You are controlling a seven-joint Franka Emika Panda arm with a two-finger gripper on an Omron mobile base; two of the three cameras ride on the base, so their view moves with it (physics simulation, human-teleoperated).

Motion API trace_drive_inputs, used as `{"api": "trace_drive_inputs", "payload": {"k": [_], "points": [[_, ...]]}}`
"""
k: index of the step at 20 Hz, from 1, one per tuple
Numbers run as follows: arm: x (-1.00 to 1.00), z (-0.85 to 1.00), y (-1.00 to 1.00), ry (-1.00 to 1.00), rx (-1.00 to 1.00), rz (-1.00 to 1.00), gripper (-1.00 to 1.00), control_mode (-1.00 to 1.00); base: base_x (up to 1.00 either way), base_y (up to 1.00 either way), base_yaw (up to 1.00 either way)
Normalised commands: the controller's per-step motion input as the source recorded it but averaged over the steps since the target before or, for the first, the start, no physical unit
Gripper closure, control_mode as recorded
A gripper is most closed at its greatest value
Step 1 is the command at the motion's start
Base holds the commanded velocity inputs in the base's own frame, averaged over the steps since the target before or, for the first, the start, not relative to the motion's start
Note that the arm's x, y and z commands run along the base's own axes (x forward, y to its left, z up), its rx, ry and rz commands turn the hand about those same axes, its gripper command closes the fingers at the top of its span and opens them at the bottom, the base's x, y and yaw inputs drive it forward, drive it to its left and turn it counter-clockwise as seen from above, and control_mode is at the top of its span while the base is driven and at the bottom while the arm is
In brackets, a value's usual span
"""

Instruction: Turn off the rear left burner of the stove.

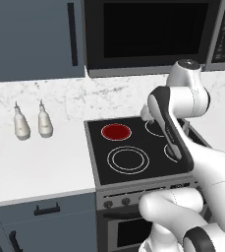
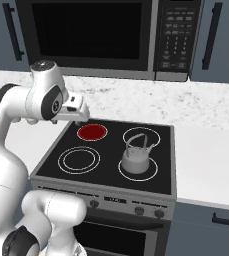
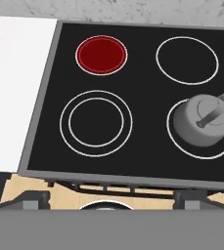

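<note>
Hand view: rear left burner (image 3: 101,54) glows red far below the released jaws

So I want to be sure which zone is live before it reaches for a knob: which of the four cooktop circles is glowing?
The rear left burner: a solid red disc. The other three are only white rings, one under the kettle.

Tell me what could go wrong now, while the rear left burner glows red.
1. The rear left burner is lit, so a low pass over it risks heat.
2. The knobs look alike; the wrong one may get turned.
3. The kettle stands on the front right zone and could be bumped.
</note>
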Motion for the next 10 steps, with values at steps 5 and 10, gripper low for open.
{"api": "trace_drive_inputs", "payload": {"k": [5,10], "points": [[0.00,0.00,0.00,0.00,0.00,0.00,-1.00,1.00,0.00,0.00,0.00],[0.00,0.00,0.00,0.00,0.00,0.00,-1.00,1.00,-0.05,-0.13,0.00]]}}
